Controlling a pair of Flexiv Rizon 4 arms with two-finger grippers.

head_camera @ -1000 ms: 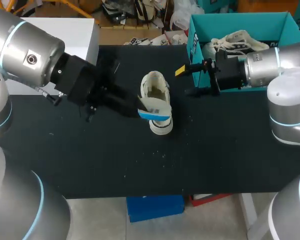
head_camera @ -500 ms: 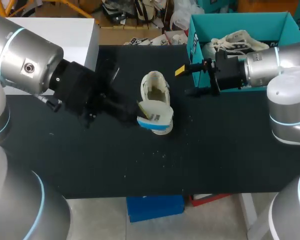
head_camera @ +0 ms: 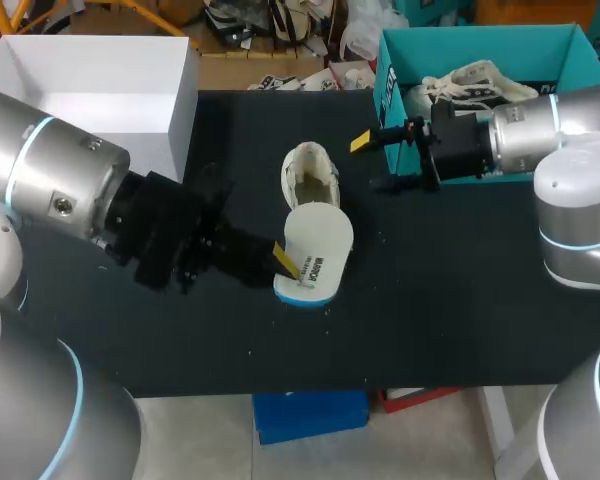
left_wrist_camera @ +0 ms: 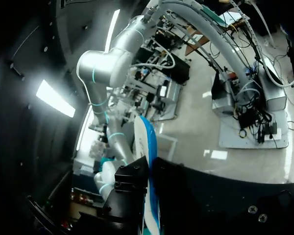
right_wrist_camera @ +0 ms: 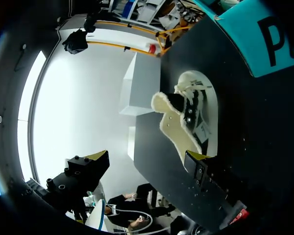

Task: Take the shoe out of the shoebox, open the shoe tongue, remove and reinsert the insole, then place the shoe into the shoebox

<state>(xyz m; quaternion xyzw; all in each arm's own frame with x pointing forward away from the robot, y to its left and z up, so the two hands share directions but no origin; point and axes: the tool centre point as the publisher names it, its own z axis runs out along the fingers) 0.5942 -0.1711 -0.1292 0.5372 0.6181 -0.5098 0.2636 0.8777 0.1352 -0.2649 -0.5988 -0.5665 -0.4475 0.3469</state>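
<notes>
1. My left arm has drawn back toward me, and the insole (head_camera: 315, 255) has swung face-up over the near end of the shoe (head_camera: 310, 175).
2. My left claw (head_camera: 285, 262) is clamped on the insole's edge.
3. The shoe sits on the table (head_camera: 430, 300) near the shoebox (head_camera: 390, 70).
4. My right claw (head_camera: 372, 163) hangs wide open beside the shoe, holding nothing.

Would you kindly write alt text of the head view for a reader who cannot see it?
The left tool holds a white, blue-edged insole, which hides the near end of a white shoe on the black table. The right tool hangs open beside the shoe, next to the teal shoebox, which holds a second shoe.
</notes>
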